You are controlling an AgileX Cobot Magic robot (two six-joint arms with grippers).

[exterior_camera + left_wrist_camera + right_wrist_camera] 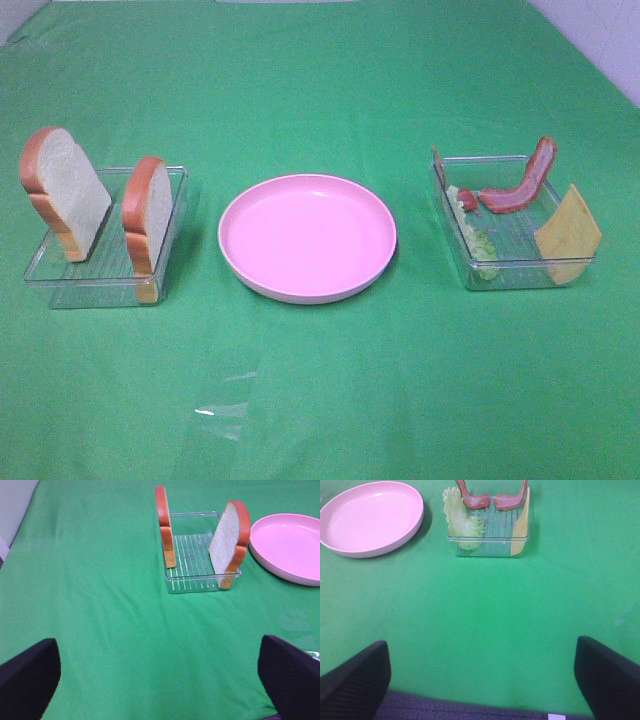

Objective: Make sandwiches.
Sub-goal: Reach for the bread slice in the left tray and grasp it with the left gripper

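The parts of the sandwiches sit in two clear trays. Two bread slices (68, 190) (148, 212) stand on edge in the left tray (100, 270); the left wrist view also shows these slices (164, 525) (227, 537). In the right tray (510, 272) are lettuce (478, 240), bacon (520, 185) and a cheese slice (568, 235). The right wrist view shows the lettuce (462, 522), bacon (476, 500) and cheese (521, 525). My left gripper (160, 680) is open, well short of the bread tray (192, 582). My right gripper (482, 680) is open, well short of the fillings tray (490, 547). Neither gripper shows in the high view.
An empty round pink plate (306, 236) lies between the trays on the green cloth. A clear scrap of plastic film (222, 395) lies on the cloth in front of the plate, toward the left. The cloth's near edge (470, 707) shows below my right gripper.
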